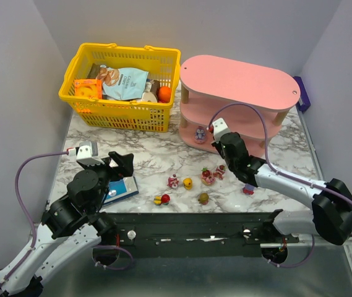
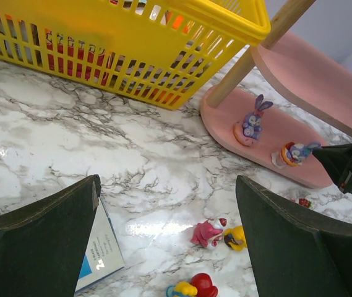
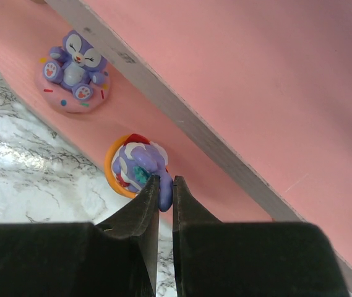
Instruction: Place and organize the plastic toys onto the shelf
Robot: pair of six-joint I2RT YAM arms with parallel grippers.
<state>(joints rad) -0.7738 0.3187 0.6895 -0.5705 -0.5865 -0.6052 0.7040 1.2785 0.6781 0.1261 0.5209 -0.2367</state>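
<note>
the left gripper [image 2: 166, 185] hangs wide open over the table [image 2: 52, 124], holding nothing. loose toys [image 1: 188, 183] lie mid-table, not yet shelved. further right, the right gripper [image 3: 165, 182] is pinched narrow on a purple toy [image 3: 132, 164] on the bottom tier of the shelf [image 3: 21, 37], at its front lip, beside a purple bunny [image 3: 72, 68]. released there, i reckon it could tip off the edge, or cling to the jaws and get dragged out.

I'm looking into a lab-style robot test cell: plain grey walls [image 1: 15, 62] close in the marble-print table [image 1: 151, 158], black mounting rail [image 1: 188, 226] across the frame's bottom.
</note>
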